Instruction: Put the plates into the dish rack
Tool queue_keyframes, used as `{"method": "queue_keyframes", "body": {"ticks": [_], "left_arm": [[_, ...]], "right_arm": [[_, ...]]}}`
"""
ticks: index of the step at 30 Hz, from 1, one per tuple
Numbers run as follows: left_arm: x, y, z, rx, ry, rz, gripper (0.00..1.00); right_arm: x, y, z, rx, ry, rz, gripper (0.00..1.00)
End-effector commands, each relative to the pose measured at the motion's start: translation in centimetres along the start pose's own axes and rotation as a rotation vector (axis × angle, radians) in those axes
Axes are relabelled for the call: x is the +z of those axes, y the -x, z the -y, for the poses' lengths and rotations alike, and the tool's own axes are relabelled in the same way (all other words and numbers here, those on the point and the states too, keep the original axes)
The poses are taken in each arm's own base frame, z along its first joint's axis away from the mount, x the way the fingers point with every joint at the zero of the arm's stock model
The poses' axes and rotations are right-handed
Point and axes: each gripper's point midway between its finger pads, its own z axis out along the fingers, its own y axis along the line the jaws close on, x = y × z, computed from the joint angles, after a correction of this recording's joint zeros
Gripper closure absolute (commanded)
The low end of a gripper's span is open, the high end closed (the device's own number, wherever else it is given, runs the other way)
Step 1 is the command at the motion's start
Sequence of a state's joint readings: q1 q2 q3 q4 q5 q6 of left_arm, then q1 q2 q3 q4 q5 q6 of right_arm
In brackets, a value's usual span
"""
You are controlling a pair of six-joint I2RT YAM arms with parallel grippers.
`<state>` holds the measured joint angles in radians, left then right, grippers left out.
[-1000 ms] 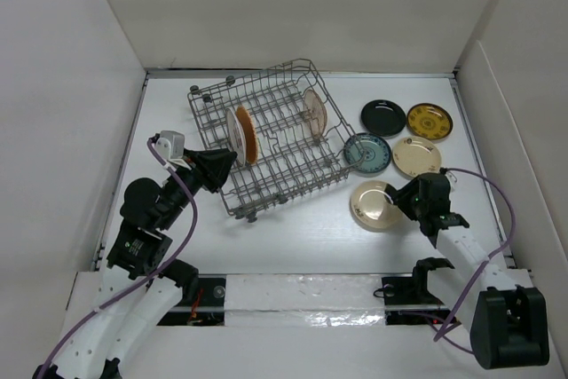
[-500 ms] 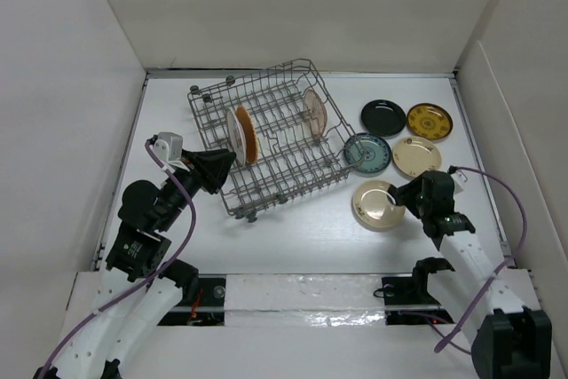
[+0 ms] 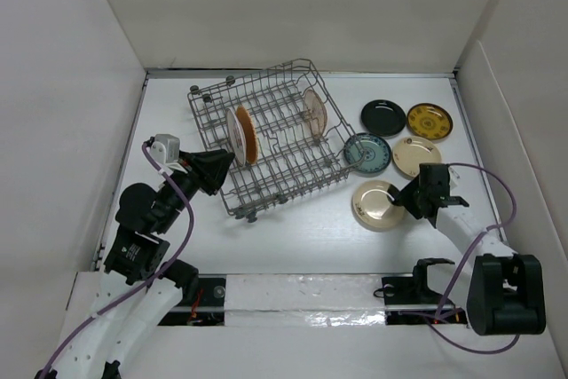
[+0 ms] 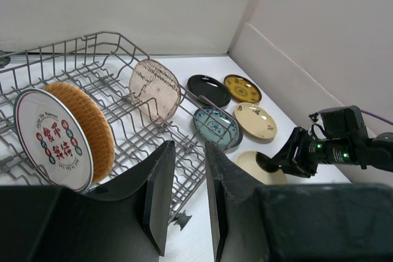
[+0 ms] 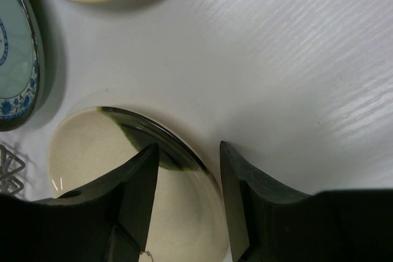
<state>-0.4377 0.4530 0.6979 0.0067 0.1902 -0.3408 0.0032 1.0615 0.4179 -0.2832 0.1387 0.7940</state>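
The grey wire dish rack [image 3: 282,166] [image 4: 110,36] holds three plates upright: a white one [image 3: 233,134] [image 4: 52,139], an orange woven one [image 3: 248,135] [image 4: 92,121] and a pinkish one [image 3: 313,111] [image 4: 155,87]. Flat on the table lie a black plate [image 3: 382,117], a yellow one [image 3: 429,121], a teal one [image 3: 366,153], a cream one [image 3: 415,157] and a cream-gold one [image 3: 373,205] [image 5: 92,151]. My right gripper [image 3: 410,201] [image 5: 188,147] is open astride the cream-gold plate's right rim. My left gripper [image 3: 218,169] [image 4: 189,146] hangs by the rack's near-left side, narrowly open and empty.
White walls close the table [image 3: 293,241] in on the left, back and right. The teal plate [image 5: 15,78] lies close to the cream-gold one, and the rack's near corner foot [image 4: 180,218] stands well below my left fingers.
The right arm has swung its elbow and shoulder round while its gripper stays at the cream-gold plate's right rim, jaws a little wider. The left gripper has edged slightly up.
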Motion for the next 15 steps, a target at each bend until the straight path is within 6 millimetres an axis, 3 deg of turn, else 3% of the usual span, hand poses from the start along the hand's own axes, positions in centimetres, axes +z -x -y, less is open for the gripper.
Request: {"method": "queue_keyframes", "body": {"ticks": [1, 6, 10, 15], "left_arm": [[-0.4, 2.0, 1.0, 0.02, -0.029, 0.062, 0.77], [-0.3, 1.9, 1.0, 0.019, -0.031, 0.059, 0.77], [-0.4, 2.1, 1.0, 0.019, -0.031, 0.066, 0.77], [-0.5, 2.2, 1.1, 0.02, -0.033, 0.07, 0.77]], "right_arm": [[0.4, -0.3, -1.0, -0.029, 0.032, -0.052, 0.52], [1.0, -1.4, -1.1, -0.051, 0.03, -0.125, 0.63], [1.3, -2.1, -1.0, -0.085, -0.012, -0.189, 0.82], [-0.8, -1.2, -1.5, -0.121, -0.002, -0.161, 0.94]]}}
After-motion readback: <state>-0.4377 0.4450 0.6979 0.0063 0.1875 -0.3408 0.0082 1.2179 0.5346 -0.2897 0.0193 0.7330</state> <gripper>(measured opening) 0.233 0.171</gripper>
